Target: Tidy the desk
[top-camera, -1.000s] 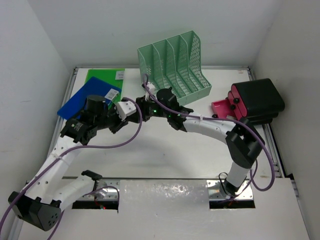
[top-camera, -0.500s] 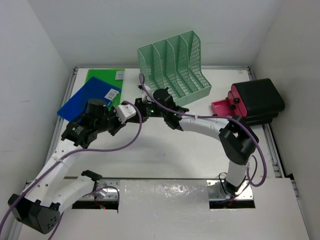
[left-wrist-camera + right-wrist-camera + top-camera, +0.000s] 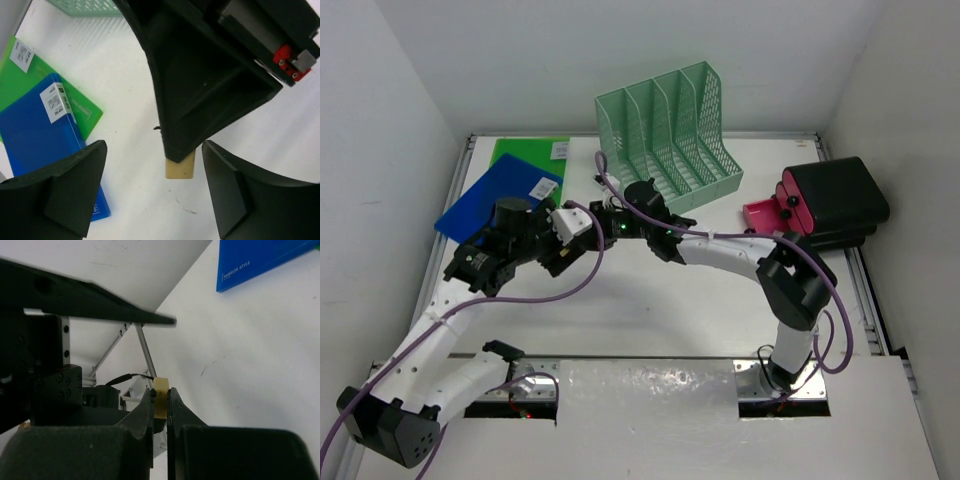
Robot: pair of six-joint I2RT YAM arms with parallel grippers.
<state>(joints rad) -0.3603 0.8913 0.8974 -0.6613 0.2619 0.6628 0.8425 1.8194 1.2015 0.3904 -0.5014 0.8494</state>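
The beige block [image 3: 180,168] is mostly hidden behind the right end effector [image 3: 176,147]; only its end shows. The blue folder [image 3: 35,135] covers part of the green folder [image 3: 12,82].

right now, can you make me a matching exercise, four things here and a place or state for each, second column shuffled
Things:
1. blue folder
2. rack
3. block
4. left gripper

Places or states:
a. pinched in the right gripper
b. open, holding nothing
c. lying partly on the green folder
d. standing at the far side of the desk

Pairs: 1-c, 2-d, 3-a, 4-b
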